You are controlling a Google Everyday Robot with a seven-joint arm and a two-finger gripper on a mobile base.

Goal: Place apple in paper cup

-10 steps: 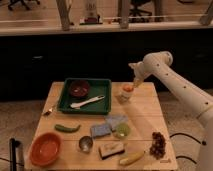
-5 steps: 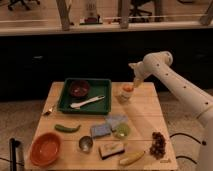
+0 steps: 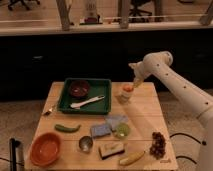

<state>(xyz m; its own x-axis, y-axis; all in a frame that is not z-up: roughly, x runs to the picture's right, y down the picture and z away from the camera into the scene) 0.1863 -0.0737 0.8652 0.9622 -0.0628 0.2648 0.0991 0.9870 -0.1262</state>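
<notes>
Your arm reaches in from the right, its pincer (image 3: 136, 80) hanging just above and right of the paper cup (image 3: 125, 96) at the worktop's (image 3: 140, 125) far right edge; you cannot tell whether it is apart or together. The apple (image 3: 128, 88) sits in the cup's mouth. Left of the cup lies a green tray (image 3: 102, 86) holding a dark bowl (image 3: 79, 88) and a white spoon (image 3: 86, 103). Nearer the front are an orange bowl (image 3: 45, 148), a metal cup (image 3: 86, 144), grapes (image 3: 158, 144) and a banana (image 3: 131, 158).
</notes>
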